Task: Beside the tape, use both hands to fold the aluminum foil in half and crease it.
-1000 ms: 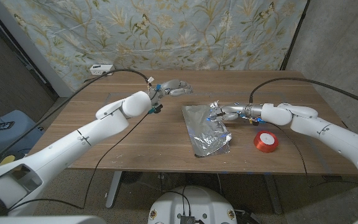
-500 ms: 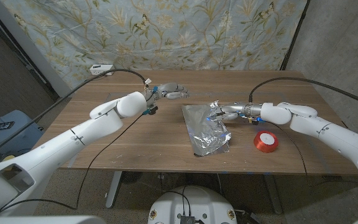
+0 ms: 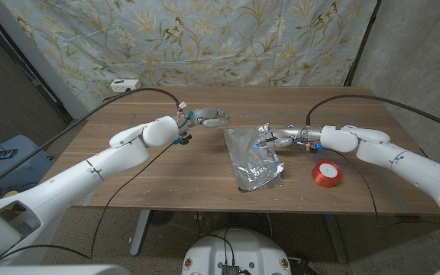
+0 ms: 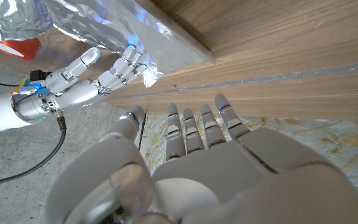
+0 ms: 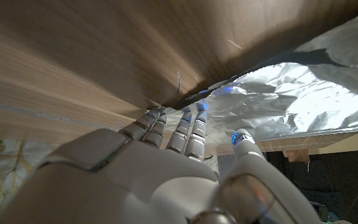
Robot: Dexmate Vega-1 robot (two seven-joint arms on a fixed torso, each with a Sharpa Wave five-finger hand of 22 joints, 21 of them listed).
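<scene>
I see the crinkled silver aluminum foil sheet (image 3: pixel 252 159) lying on the brown wooden bench (image 3: pixel 166 168), just beside the red roll of tape (image 3: pixel 327 173). My right robot hand (image 3: pixel 277 139) pinches the foil's far right edge. My left robot hand (image 3: pixel 208 117) hovers empty, fingers apart, left of the foil.

The right hand (image 5: pixel 166 168) reaches from about six o'clock toward the centre, its pale grey back large in the foreground. Its fingertips (image 5: pixel 156 114) meet the wooden table (image 5: pixel 73 56) right at the edge of the aluminum foil (image 5: pixel 291 99), and blue lights glow at the tips. The crinkled foil spreads from the centre toward three o'clock, one part of it lifted off the wood. The thumb (image 5: pixel 244 140) points at the foil's underside.
</scene>
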